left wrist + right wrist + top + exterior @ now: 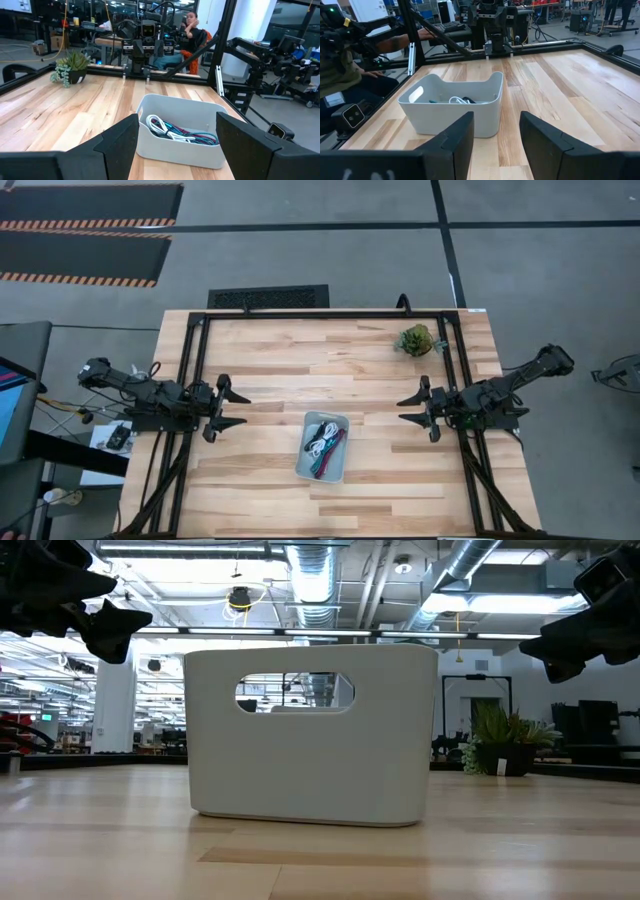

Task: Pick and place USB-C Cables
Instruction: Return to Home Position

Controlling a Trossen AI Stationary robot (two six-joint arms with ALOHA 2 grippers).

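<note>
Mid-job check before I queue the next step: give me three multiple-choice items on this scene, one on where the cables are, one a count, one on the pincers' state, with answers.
1. Where do the cables lie?
A) in the gray bin
B) beside the plant
C) in the left pincer

2. How many plants stand on the table?
A) none
B) one
C) three

3. How are the left pincer and the right pincer?
A) both shut on cables
B) left open, right shut
C) both open and empty

Answers:
1 A: the high view shows the cables bundled inside the bin.
2 B: only one green clump stands there, on the right arm's side.
3 C: each wrist view shows the fingers apart with nothing between them.
</note>
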